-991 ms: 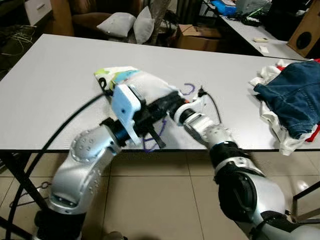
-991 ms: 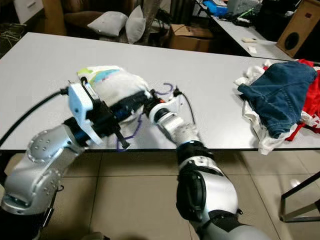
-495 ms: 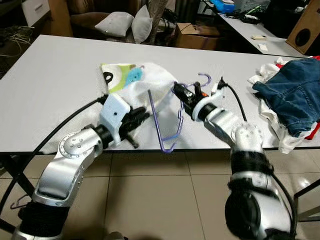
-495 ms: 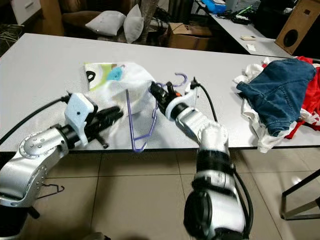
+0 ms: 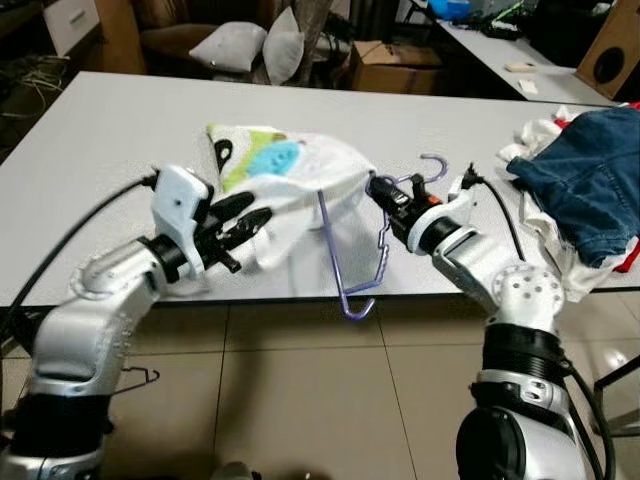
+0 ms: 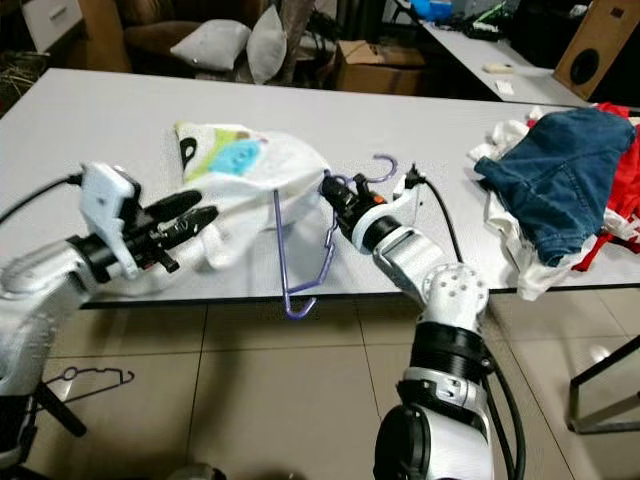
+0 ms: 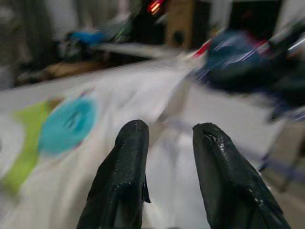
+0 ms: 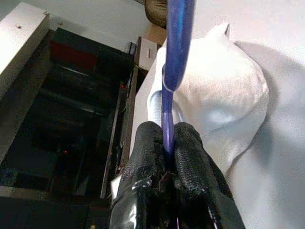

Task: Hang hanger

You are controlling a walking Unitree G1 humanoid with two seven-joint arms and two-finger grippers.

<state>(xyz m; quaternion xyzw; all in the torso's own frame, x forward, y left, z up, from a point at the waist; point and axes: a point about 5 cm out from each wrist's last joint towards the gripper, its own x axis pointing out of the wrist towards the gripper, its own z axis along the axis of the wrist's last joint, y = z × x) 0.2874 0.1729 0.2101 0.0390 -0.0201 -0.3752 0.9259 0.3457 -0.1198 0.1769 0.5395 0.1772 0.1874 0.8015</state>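
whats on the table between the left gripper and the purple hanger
The white printed garment lies between the left gripper and the purple hanger, seen in both eye views.

You have a thin purple wire hanger point(image 5: 356, 250) held near its neck; its hook point(image 5: 432, 166) curls up over the table; one shoulder sits inside the white printed garment point(image 5: 290, 190); its lower corner dips past the table's front edge.
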